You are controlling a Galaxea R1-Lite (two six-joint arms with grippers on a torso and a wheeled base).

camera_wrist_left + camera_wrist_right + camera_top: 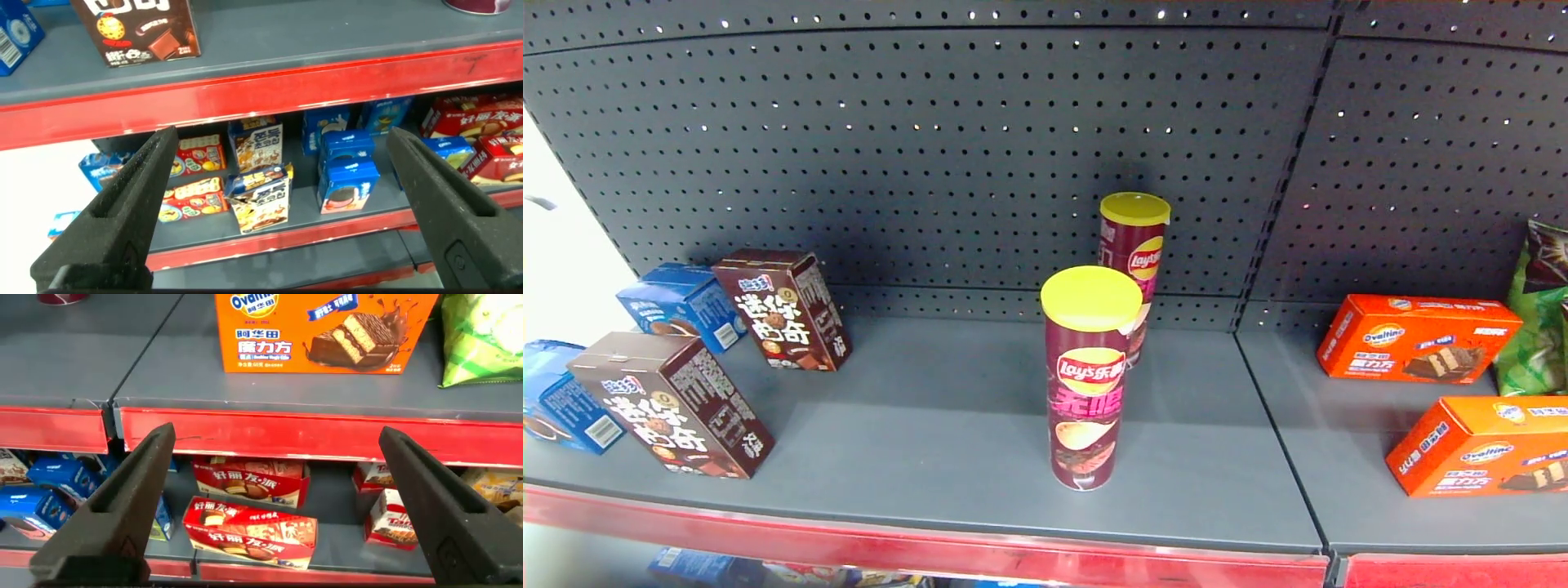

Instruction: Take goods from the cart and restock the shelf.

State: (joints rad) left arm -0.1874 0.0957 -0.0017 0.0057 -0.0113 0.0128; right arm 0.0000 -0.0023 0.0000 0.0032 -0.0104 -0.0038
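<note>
1. Goods on station: two tall maroon cardboard crisp tubes with yellow plastic lids stand upright mid-shelf. The front tube is near the lip, the rear tube just behind it, by the pegboard back.
2. Grey metal shelf carries brown biscuit cartons and blue cartons on the robot's left, and flat orange wafer cartons on its right.
3. Left gripper: fingers spread wide with nothing between them, facing the shelf's red front edge and the lower tiers.
4. Right gripper: likewise splayed and empty, before the red edge beneath an orange carton.
5. Judgement: the placing step looks finished for these tubes. Both arms are free, so the fetch step is in hand.
6. Next move calls for turning to the cart, taking one item, and keeping clear of the standing tubes when setting it down. A brush would likely topple them.
</note>
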